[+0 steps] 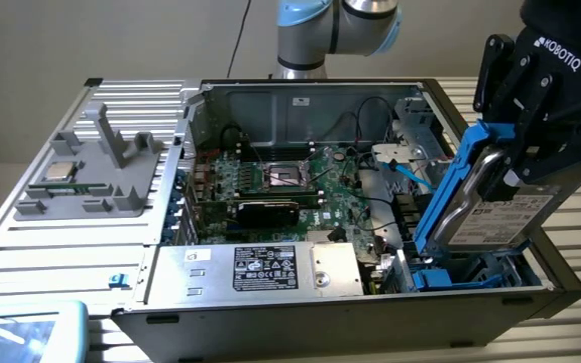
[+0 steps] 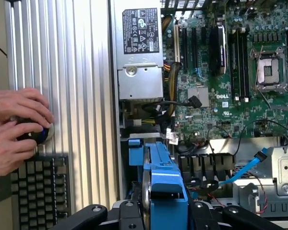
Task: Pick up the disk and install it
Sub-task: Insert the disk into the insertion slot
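Gripper [image 1: 529,155] sits over the case [image 1: 301,321], at the exterior view's right end. Its jaws are partly closed and clamp the disk [image 1: 498,215] by its upper part, one finger on each broad side.

Disk: held on edge, tilted, with the white label facing the exterior camera and the blue carrier frame running along its edge. The lower end hangs just above the blue bay [image 1: 457,280] in the case corner. Contact with the bay is possible but unclear from this angle.

Wrist view: disk [image 2: 165,191] seen edge-on between the black fingers [image 2: 129,213], blue frame uppermost.

Inside the case: motherboard [image 1: 290,174] in the middle, and a silver power supply [image 1: 270,268] along the near wall, beside the bay. A blue cable [image 1: 407,170] runs near the disk's frame.

Outside the case: grey fixture [image 1: 88,181] on the ribbed table [image 1: 58,257], at the exterior view's left. Wrist view also shows a person's hands [image 2: 14,129] on a small dark object next to a keyboard [image 2: 38,187].
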{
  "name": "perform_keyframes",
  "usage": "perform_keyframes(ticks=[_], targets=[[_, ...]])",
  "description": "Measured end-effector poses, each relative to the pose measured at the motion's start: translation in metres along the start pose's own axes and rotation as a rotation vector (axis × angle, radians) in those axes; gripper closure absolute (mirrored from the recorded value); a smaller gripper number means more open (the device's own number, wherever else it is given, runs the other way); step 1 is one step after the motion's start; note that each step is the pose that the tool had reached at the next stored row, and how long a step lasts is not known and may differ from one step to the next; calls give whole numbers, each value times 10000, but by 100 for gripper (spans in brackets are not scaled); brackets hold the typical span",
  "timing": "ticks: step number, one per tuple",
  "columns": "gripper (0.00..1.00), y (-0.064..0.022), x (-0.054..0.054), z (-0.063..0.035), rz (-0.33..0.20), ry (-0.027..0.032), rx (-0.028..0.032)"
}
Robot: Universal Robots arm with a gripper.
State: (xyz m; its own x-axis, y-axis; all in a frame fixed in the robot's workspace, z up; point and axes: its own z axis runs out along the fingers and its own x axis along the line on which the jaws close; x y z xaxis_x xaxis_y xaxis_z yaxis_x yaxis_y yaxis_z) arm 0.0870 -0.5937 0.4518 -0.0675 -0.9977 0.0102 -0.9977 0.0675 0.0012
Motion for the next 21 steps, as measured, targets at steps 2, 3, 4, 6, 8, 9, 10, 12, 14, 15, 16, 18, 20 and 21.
perform_keyframes(ticks=[2, 3, 4, 6, 8, 9, 10, 12, 14, 15, 16, 18, 20, 21], targets=[[63, 0, 2, 16, 0, -21, -2], [63, 0, 4, 25, 0, -44, -4], [63, 0, 5, 36, 0, -72, -5], [63, -1, 9, 55, 0, -117, -8], [63, -1, 11, 74, 0, -159, -12], [63, -1, 13, 82, 0, -181, -15], [63, -1, 13, 90, 0, -204, -18], [63, -1, 14, 104, 0, -263, -28], [63, -1, 18, 114, -1, -316, -34], [63, -2, 20, 117, -1, -331, -35], [63, -2, 21, 119, -1, -337, -35], [63, -2, 25, 122, -1, -341, -36], [63, -2, 25, 123, -4, -338, -36], [63, -2, 26, 124, -6, -339, -36]])
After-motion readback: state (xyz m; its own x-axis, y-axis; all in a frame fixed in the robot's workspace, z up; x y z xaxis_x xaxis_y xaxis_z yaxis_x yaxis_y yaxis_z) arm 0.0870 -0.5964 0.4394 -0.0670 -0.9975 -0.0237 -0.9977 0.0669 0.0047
